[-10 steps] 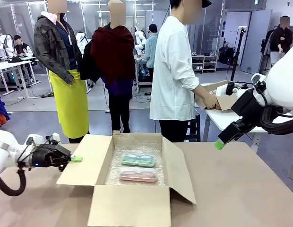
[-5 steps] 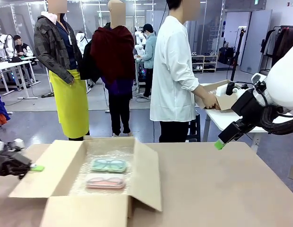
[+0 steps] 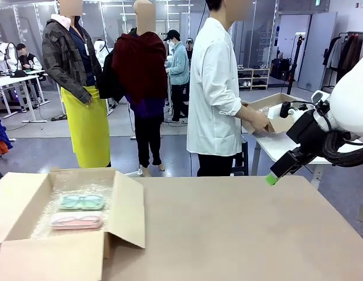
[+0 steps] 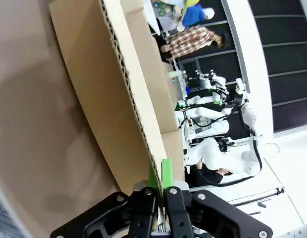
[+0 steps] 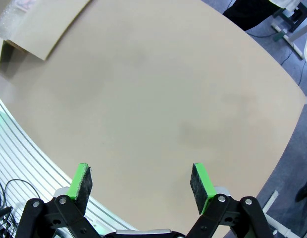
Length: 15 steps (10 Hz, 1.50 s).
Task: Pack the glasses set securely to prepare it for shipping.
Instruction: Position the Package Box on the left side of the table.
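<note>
Two glasses cases, one mint (image 3: 82,202), one pink (image 3: 76,221), in one box (image 3: 120,202)

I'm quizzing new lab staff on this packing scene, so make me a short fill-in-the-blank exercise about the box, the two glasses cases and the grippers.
1. Both cases lie inside the cardboard box on a lining of ____ wrap.
2. The mint green case lies farther from the robot than the ____ case.
3. The left gripper is shut on a ____ of the box.
4. The right gripper hangs over bare table with its jaws ____.

Missing words: bubble; pink; flap; open
</note>
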{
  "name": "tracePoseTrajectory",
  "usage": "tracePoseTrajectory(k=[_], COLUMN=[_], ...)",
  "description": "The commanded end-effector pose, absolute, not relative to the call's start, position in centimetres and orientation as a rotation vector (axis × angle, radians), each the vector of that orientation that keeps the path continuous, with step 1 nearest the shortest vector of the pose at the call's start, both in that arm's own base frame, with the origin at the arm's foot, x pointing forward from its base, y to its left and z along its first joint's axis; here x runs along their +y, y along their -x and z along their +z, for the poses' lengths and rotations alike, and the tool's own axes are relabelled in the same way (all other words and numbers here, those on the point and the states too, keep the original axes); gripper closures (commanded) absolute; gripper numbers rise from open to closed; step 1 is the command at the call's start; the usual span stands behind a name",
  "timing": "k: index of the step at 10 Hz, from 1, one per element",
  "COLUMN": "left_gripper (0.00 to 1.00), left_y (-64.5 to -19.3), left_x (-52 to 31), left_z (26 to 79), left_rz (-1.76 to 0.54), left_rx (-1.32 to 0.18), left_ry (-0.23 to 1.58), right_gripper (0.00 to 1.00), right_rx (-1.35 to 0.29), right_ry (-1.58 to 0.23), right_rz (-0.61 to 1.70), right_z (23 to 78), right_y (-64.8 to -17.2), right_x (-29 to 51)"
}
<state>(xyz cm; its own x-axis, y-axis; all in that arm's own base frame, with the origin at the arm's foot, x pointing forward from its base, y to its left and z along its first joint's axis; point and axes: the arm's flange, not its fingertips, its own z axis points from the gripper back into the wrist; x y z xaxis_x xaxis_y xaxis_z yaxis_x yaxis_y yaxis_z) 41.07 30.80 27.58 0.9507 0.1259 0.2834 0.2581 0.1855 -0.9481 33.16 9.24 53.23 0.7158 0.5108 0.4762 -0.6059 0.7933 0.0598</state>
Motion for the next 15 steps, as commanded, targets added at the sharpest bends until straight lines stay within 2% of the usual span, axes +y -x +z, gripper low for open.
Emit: tracePoseTrajectory(k=[1,4,5,10,11,12,13,14,15], left_gripper=[0.98,0.98,0.98,0.98,0.65,0.55,0.22,0.12,0.00], left_y=[-42.2,-44.6,-42.6,-43.5,-42.9,-42.9,-42.6,-42.0,-41.0], left_x=[34.3,36.9,35.2,35.8,36.3,36.7,37.2,38.1,38.6], left_z=[28.2,28.6,28.2,28.0,28.5,28.9,29.4,31.6,36.4], left_rz=[-0.140,-0.137,-0.127,-0.127,-0.128,-0.126,-0.093,-0.052,-0.084], left_rx=[-0.256,-0.251,-0.268,-0.255,-0.277,-0.300,-0.329,-0.344,-0.425], left_ry=[1.387,1.328,1.335,1.331,1.301,1.302,1.271,1.175,1.128], right_gripper=[0.00,0.00,0.00,0.00,0.00,0.00,0.00,0.00,0.00], right_rx=[-0.468,-0.468,-0.468,-0.468,-0.468,-0.468,-0.468,-0.468,-0.468], right_ry=[-0.209,-0.209,-0.209,-0.209,-0.209,-0.209,-0.209,-0.209,-0.209], right_rz=[0.623,0.623,0.623,0.623,0.623,0.623,0.623,0.623,0.623], right_z=[53.2,53.2,53.2,53.2,53.2,53.2,53.2,53.2,53.2], right_y=[-33.2,-33.2,-33.2,-33.2,-33.2,-33.2,-33.2,-33.2,-33.2], right_x=[9.3,9.3,9.3,9.3,9.3,9.3,9.3,9.3,9.3])
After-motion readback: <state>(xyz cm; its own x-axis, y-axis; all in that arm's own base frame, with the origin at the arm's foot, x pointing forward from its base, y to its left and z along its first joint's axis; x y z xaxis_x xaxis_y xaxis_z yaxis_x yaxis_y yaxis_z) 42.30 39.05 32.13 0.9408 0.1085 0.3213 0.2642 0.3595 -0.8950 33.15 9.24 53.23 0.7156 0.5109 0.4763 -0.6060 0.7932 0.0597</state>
